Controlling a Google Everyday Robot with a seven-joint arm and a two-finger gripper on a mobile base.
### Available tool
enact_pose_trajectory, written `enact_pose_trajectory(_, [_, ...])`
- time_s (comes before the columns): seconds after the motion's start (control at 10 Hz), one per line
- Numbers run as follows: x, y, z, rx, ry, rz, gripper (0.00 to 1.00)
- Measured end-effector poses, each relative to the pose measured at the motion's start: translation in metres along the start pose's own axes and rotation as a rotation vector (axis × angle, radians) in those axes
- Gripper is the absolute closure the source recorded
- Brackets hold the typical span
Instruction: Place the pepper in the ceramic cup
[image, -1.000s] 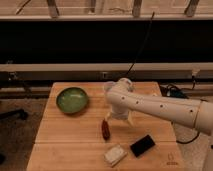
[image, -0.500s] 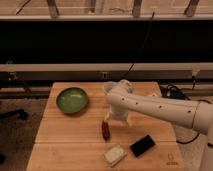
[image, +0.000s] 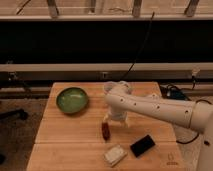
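Note:
The dark red pepper (image: 105, 131) lies on the wooden table (image: 65, 135), near its middle. My gripper (image: 116, 120) hangs from the white arm that reaches in from the right. It points down just above and to the right of the pepper, open and empty. The pale ceramic cup (image: 111, 88) stands at the back of the table, behind the arm, which partly hides it.
A wide green bowl (image: 72, 99) sits at the back left. A black flat object (image: 142, 145) and a pale block (image: 115, 155) lie near the front edge. Cables and gear (image: 170, 92) are at the right rear corner.

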Motion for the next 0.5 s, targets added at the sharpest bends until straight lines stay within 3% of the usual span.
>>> enact_pose_trajectory(0.5, [-0.035,-0.022,0.024,0.01,-0.021,-0.106,0.2])
